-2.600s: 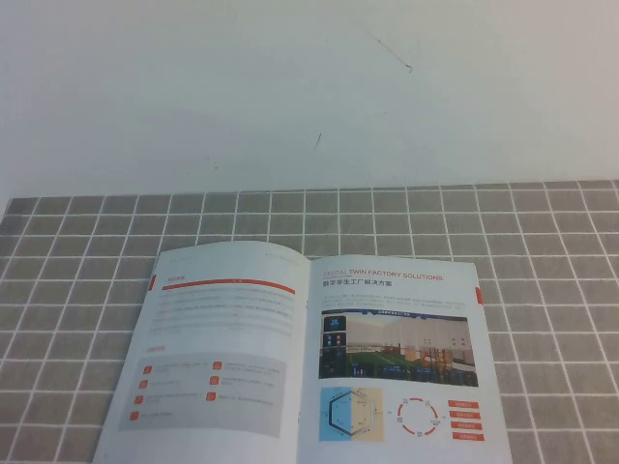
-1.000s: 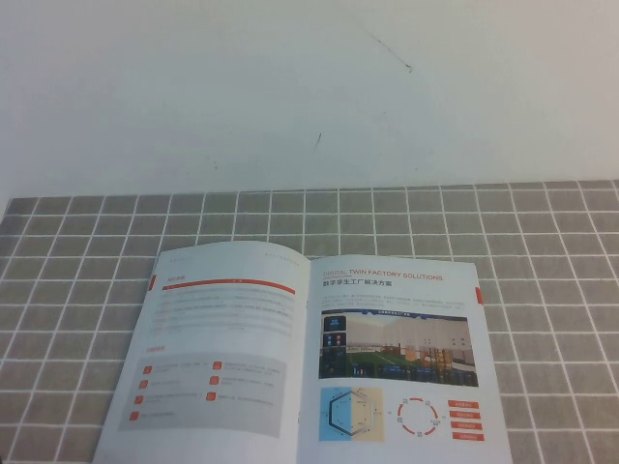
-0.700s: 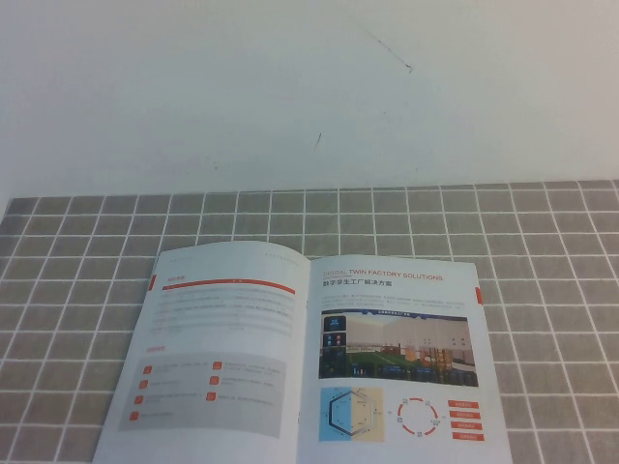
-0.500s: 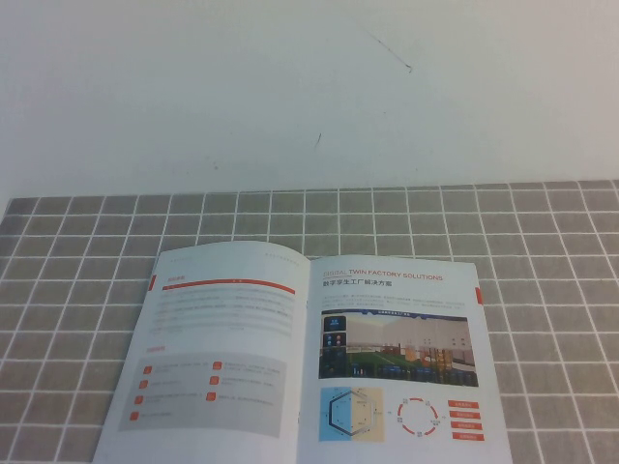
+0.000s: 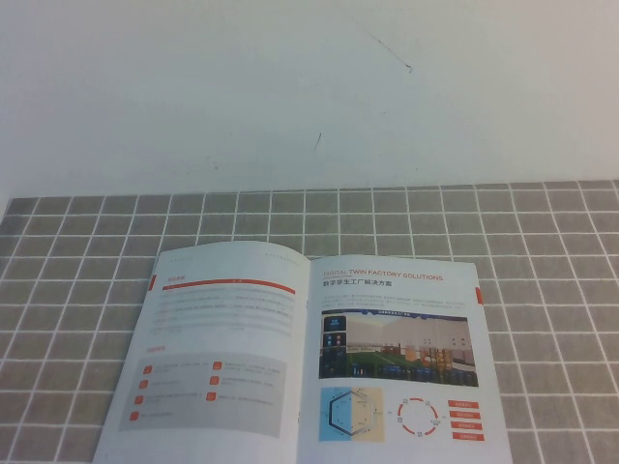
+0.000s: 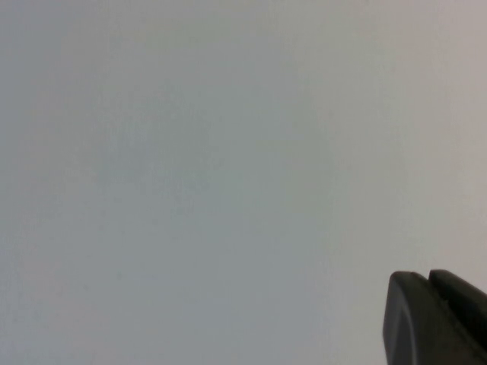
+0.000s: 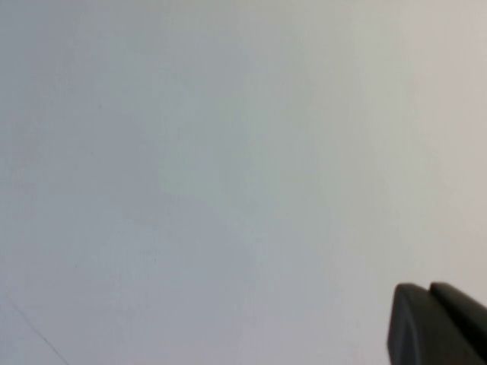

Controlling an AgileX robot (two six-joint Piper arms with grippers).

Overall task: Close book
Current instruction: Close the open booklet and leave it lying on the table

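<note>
An open book [image 5: 305,358] lies flat on the grey tiled mat [image 5: 542,251], near the front edge of the high view. Its left page carries text and red markers, its right page a picture and diagrams. Neither arm appears in the high view. In the left wrist view, the left gripper [image 6: 428,275] shows only as two dark fingertips pressed together against a blank pale wall. The right gripper [image 7: 429,287] looks the same in the right wrist view, shut on nothing. The book is not seen in either wrist view.
A white wall [image 5: 309,87] with a few faint marks rises behind the mat. The mat's tiles stretch bare to the left, right and back of the book.
</note>
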